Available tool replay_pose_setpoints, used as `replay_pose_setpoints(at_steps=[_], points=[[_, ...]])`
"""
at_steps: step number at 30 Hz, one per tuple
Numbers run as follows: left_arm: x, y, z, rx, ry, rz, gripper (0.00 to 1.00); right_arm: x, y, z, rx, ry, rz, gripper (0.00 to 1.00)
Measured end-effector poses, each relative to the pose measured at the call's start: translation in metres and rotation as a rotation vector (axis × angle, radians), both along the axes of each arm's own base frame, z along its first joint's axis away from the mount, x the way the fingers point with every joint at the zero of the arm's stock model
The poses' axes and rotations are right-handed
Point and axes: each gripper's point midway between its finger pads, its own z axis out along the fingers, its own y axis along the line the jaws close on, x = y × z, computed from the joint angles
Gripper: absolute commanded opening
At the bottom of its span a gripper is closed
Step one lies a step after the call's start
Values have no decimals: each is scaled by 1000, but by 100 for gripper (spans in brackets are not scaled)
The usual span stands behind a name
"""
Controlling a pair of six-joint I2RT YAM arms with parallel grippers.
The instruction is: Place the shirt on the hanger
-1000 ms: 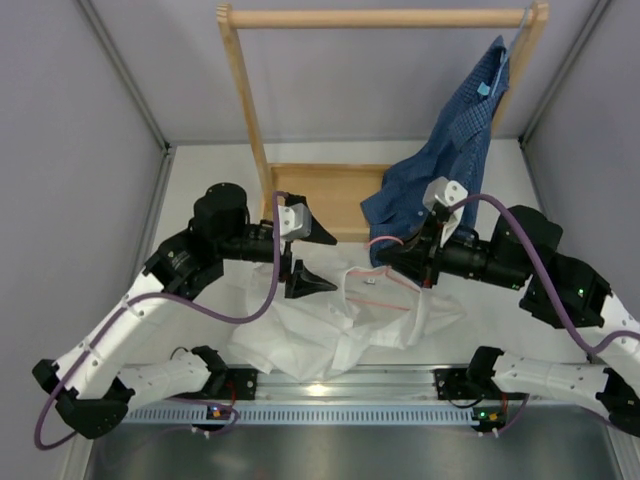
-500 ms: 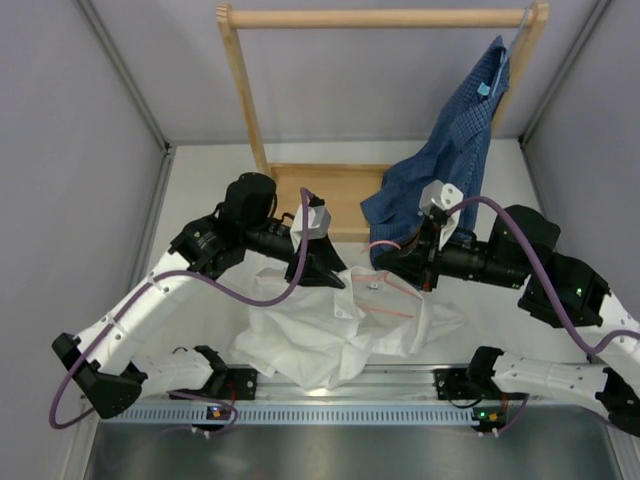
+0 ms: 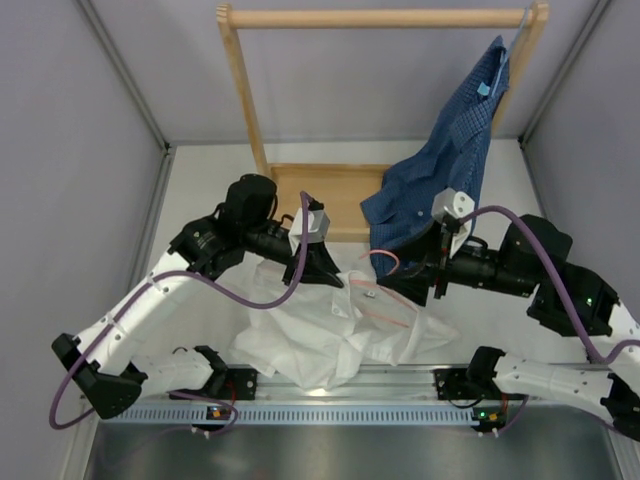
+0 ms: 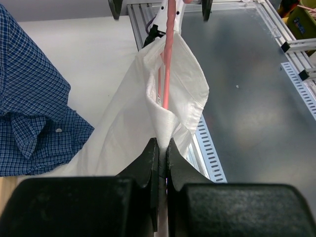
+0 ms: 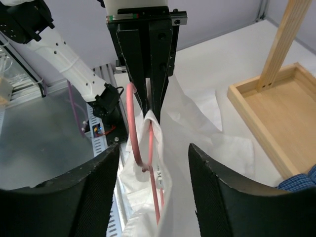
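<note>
left gripper: jaws pressed together, pinching a fold of the shirt
right gripper: jaws spread, hook of the hanger ahead between them, not gripped
hanger: inside the lifted shirt
shirt: rest heaped on table, between arms

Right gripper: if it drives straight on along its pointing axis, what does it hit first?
Likely the hanger hook and the shirt gathered at it, just ahead of its open jaws; the left gripper lies behind. Depth unclear.
</note>
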Motion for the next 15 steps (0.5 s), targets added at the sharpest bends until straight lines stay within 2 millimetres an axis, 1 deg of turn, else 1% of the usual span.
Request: replay_pose_setpoints(at_steps=[2,3,5,6,8,11,13,15], points=[[-2,2,-2,7,2,-3,0,-2,-9,3,14,-21,-12,57],[-3,3,-3,12,4,-6,0,-5,-15,4,21,-29,-20,54],[-6,5,-4,21,9,-9,0,-10,-31,4,26,-42,-45,52],[-7,7,-4,27,13,-11,0,-14,-40,3,31,-49,-54,52],[-10,10,-2,28,8,-12,0,-23,-59,-5,32,-51,-66,53],[-16,15,4,20,-3,-13,0,-36,-79,-27,10,-42,-62,53],[-19,18,8,15,-9,-13,0,-45,-83,-49,-27,-19,-31,53],[-20,19,14,6,-17,-13,0,-54,-81,-71,-76,20,18,53]])
